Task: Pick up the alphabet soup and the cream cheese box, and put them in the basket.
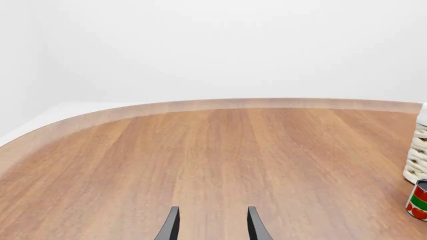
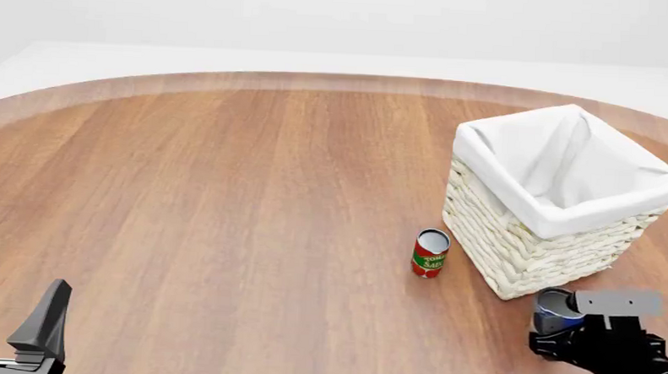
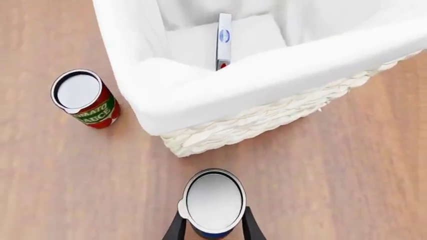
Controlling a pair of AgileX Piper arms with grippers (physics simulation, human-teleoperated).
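The alphabet soup (image 3: 213, 200), a blue can with a silver-white top, sits between the fingers of my right gripper (image 3: 213, 229), which is shut on it. In the front view the can (image 2: 552, 308) and right gripper (image 2: 556, 325) are just in front of the near corner of the basket (image 2: 513, 237), below its rim. The cream cheese box (image 3: 224, 37) stands on edge inside the basket (image 3: 267, 70), against the white liner. My left gripper (image 2: 13, 308) is open and empty at the near left, over bare table (image 1: 212, 227).
A slimmer red and green can (image 2: 429, 253) stands upright on the table left of the basket; it also shows in the right wrist view (image 3: 83, 97) and the left wrist view (image 1: 418, 200). The table's curved far edge (image 2: 316, 81) runs behind.
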